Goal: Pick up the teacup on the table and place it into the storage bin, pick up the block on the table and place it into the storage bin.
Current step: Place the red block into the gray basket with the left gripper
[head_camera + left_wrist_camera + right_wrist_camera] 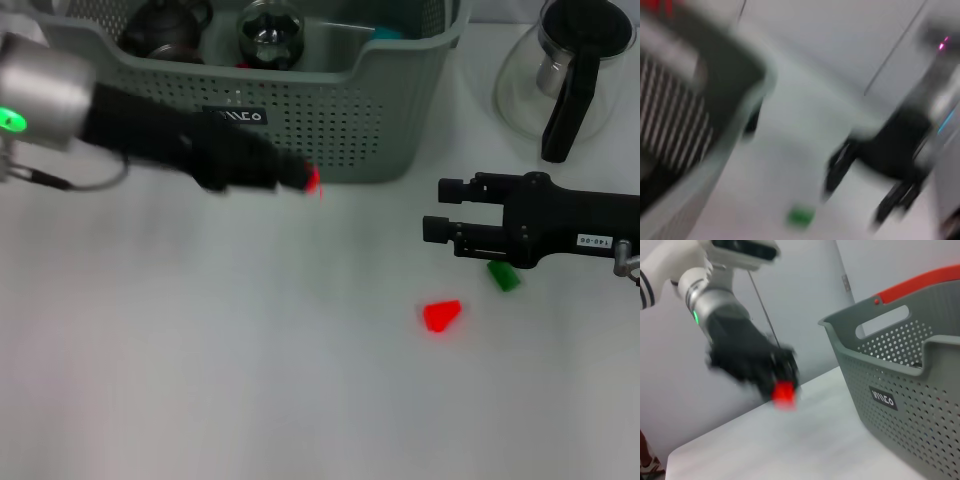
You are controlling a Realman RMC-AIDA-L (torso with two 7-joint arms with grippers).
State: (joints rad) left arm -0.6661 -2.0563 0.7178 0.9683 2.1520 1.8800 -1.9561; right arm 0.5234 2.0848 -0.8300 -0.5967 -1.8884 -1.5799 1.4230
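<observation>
The storage bin (330,110) stands at the back of the table, and its wall also fills the right side of the right wrist view (900,405). In front of its label, my left gripper (300,178) hangs blurred in motion, shut on a small red block (313,181), which also shows in the right wrist view (785,391). A red block (441,314) and a green block (503,276) lie on the table. My right gripper (442,208) is open just above the green block. No teacup shows on the table; a dark vessel (165,25) and a glass one (270,30) sit in the bin.
A glass kettle with a black handle (570,80) stands at the back right, beside the bin. The left wrist view shows the bin's rim (740,120), the green block (800,216) and the right gripper (840,165), all blurred.
</observation>
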